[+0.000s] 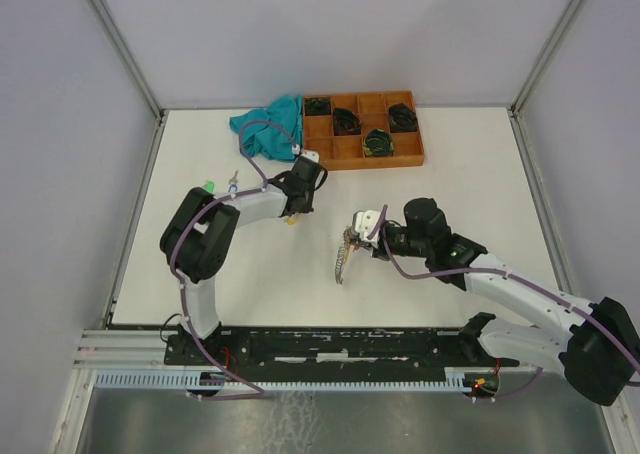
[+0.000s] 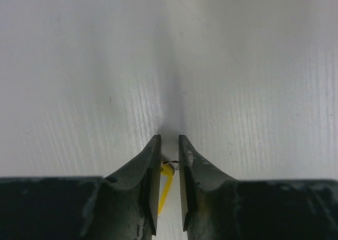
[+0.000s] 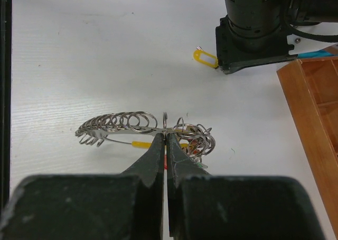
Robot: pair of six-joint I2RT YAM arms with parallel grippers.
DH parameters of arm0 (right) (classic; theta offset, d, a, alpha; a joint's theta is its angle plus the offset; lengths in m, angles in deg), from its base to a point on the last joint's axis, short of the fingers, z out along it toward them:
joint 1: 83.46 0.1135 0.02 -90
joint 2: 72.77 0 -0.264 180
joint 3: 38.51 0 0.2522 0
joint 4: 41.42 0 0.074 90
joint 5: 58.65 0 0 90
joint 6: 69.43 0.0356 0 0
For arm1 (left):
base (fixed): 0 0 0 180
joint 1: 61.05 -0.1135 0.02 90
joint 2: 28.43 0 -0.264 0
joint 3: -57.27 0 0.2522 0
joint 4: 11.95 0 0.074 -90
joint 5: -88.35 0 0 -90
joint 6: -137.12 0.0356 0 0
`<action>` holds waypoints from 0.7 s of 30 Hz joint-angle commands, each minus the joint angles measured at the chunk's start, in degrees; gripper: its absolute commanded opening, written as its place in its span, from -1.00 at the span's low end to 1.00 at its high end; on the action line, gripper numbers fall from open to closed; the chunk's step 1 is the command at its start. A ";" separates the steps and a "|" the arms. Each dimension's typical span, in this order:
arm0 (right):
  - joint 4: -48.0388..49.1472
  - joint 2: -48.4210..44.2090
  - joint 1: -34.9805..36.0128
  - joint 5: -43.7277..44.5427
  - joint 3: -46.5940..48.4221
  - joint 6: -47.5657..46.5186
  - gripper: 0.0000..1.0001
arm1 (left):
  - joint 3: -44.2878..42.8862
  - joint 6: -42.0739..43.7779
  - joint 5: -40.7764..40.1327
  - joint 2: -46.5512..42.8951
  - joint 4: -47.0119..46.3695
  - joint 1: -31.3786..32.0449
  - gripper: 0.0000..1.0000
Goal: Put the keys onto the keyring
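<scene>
Left gripper (image 2: pixel 169 145): jaws a narrow gap apart, yellow-tagged key (image 2: pixel 166 184) between them; grip not discernible.
Right gripper (image 3: pixel 166 137): clamped shut on keyring (image 3: pixel 119 125).

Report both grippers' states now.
Left gripper: jaws narrowly apart around the yellow-tagged key; grip cannot be told.
Right gripper: jaws shut on the keyring.

Thin silvery keyring (image 3: pixel 121 122), threaded with a fanned row of small split rings; short yellow segment on its wire, more rings and a red tag bunched at one end. Well apart, yellow-tagged key (image 3: pixel 205 58) flat on the white tabletop (image 3: pixel 79 55). Farther off, green-tagged key (image 1: pixel 208 186), blue-tagged key (image 1: pixel 232 185) near it.
</scene>
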 commanded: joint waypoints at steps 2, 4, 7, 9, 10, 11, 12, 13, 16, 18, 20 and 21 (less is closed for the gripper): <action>2.86 -1.87 1.01 -0.41 0.79 0.52 -0.98 | 4.10 2.67 2.41 -3.90 0.88 -0.06 -0.55; 2.65 -1.97 1.40 -0.13 0.88 0.40 -0.98 | 7.68 2.69 4.02 -6.96 1.24 0.30 -0.56; 2.03 -1.95 1.82 0.03 0.99 0.11 -0.98 | 11.75 2.47 5.75 -12.37 2.85 1.10 -0.55; 1.82 -1.90 2.04 0.12 1.13 0.13 -0.98 | 14.16 1.46 5.90 -15.56 4.04 1.18 -0.52; 1.78 -1.84 2.13 0.09 1.15 0.14 -0.98 | 15.32 0.89 5.72 -17.32 4.50 1.18 -0.49; 1.62 -1.82 2.22 0.06 1.23 0.09 -0.98 | 16.40 0.06 5.47 -18.77 4.87 1.18 -0.47; 1.46 -1.80 2.35 -0.03 1.32 0.07 -0.98 | 17.36 -0.91 5.16 -20.33 5.22 1.19 -0.44; 1.33 -1.74 2.36 -0.07 1.34 -0.01 -0.98 | 18.34 -1.85 4.50 -21.80 5.67 1.18 -0.41; 1.05 -1.82 2.62 -0.06 1.51 -0.05 -0.98 | 20.00 -4.67 2.07 -25.13 7.10 1.09 -0.32; 1.07 -1.91 2.75 -0.08 1.43 -0.09 -0.98 | 20.73 -6.67 1.89 -27.01 7.19 1.14 -0.25; 0.99 -1.88 2.84 0.00 1.58 -0.12 -0.98 | 21.48 -8.28 2.14 -28.37 6.66 1.18 -0.19; 1.04 -1.80 2.92 0.03 1.53 -0.14 -0.98 | 21.83 -8.82 2.16 -28.79 6.38 1.25 -0.15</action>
